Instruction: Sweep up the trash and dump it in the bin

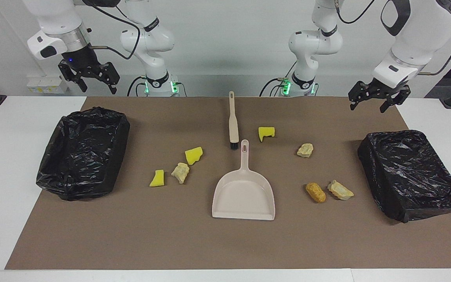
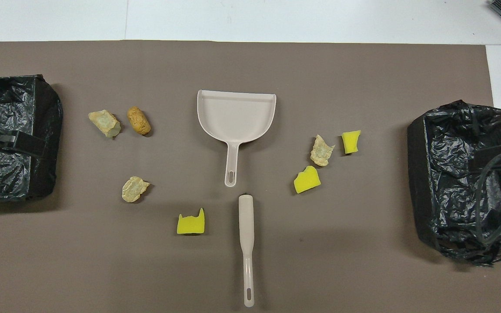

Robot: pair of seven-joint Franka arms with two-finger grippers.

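Observation:
Several scraps of trash lie on the brown mat: yellow sponge chunks point(image 1: 157, 178) point(image 1: 193, 155) point(image 1: 266, 133), beige lumps point(image 1: 180, 172) point(image 1: 305, 150) point(image 1: 340, 190) and an orange-brown lump point(image 1: 315, 192). A beige dustpan point(image 1: 243, 196) sits mid-mat, its handle toward the robots. The beige brush point(image 1: 232, 119) lies just nearer to the robots, bristles by the pan's handle. A black-lined bin point(image 1: 82, 152) stands at the right arm's end, another bin point(image 1: 409, 172) at the left arm's end. My right gripper point(image 1: 98, 88) and left gripper point(image 1: 367, 107) hang open and empty, each high over its own end's bin.
The brown mat point(image 2: 250, 65) covers most of the white table point(image 2: 276, 19). The scraps lie in two groups on either side of the dustpan point(image 2: 236, 117) and the brush point(image 2: 246, 243). Both bins point(image 2: 11, 139) point(image 2: 463, 182) sit at the mat's ends.

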